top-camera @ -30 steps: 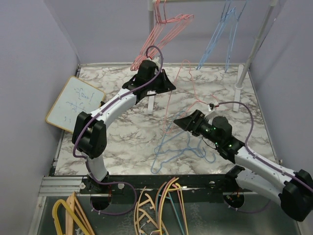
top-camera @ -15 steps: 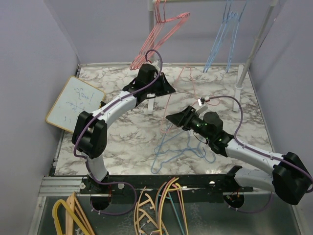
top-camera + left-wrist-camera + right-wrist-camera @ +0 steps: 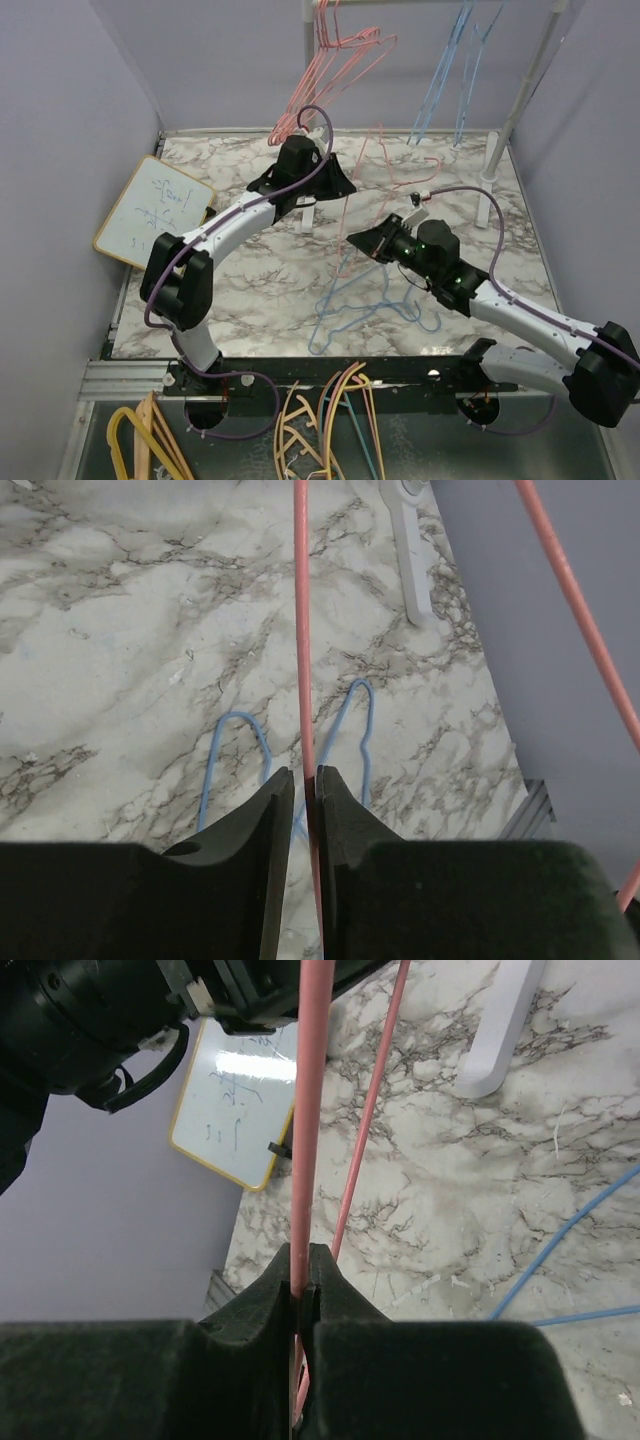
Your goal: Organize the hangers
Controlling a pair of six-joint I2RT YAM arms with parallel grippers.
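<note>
Hangers in pink [image 3: 350, 42] bunched on rack [image 3: 522, 95], upper centre; hanging blue hangers [image 3: 440, 70] on same rack, upper right. Marble table [image 3: 230, 290] fills middle; loose blue hangers [image 3: 322, 320] flat on it, lower centre. Whiteboard [image 3: 155, 210] at left edge. Thick yellow and orange hangers [image 3: 320, 420] along bottom edge. Single pink hanger [image 3: 301, 630] mid-frame between both grippers. Its wire clamped tight in right gripper [image 3: 302, 1250]. Same wire threaded through narrow slit of left gripper [image 3: 303, 772], against one finger; pinched or loose, cannot tell.
</note>
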